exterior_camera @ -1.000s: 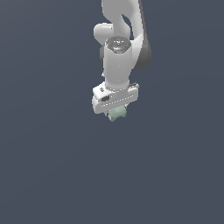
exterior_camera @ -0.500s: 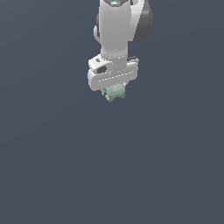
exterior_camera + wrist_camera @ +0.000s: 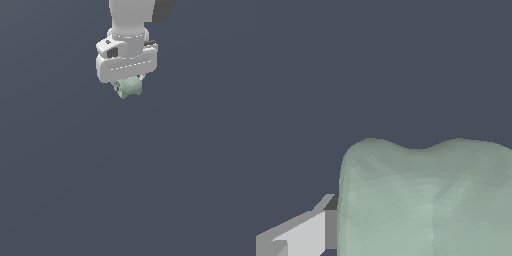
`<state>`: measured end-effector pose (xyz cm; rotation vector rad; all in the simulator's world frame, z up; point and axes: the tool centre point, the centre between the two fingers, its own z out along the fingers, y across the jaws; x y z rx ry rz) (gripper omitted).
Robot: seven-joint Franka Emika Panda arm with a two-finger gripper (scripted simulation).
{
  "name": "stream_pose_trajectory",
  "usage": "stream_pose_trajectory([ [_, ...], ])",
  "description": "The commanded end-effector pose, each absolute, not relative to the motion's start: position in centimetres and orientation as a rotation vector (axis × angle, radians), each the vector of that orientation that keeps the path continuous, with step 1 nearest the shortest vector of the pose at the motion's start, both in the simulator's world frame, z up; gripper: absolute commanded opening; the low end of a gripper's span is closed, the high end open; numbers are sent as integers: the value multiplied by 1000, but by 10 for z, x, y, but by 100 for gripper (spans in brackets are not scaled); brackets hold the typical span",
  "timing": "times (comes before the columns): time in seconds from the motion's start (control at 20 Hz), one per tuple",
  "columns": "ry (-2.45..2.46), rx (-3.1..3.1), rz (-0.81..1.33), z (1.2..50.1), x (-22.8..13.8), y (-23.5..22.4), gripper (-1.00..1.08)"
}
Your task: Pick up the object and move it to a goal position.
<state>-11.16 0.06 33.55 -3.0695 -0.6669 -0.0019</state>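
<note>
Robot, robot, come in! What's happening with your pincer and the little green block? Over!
Pincer shut on green block. Block held up, pinched between the fingers. Nothing else in view. Over.

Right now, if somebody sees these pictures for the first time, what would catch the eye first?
The white gripper hangs near the top of the exterior view, with the pale mint-green object clamped just beneath its body. In the wrist view that object fills much of the frame, its pinched waist showing as a dip in the outline, and one pale finger shows beside it. Everything around is plain dark grey-blue background.
</note>
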Motion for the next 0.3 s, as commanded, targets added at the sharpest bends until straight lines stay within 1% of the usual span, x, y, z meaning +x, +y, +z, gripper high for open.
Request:
stream_pose_trajectory([
  [0.0,-667,-3069,0,344,-116,-1,-100],
  [0.25,-667,-3070,0,350,-118,-2,-100],
])
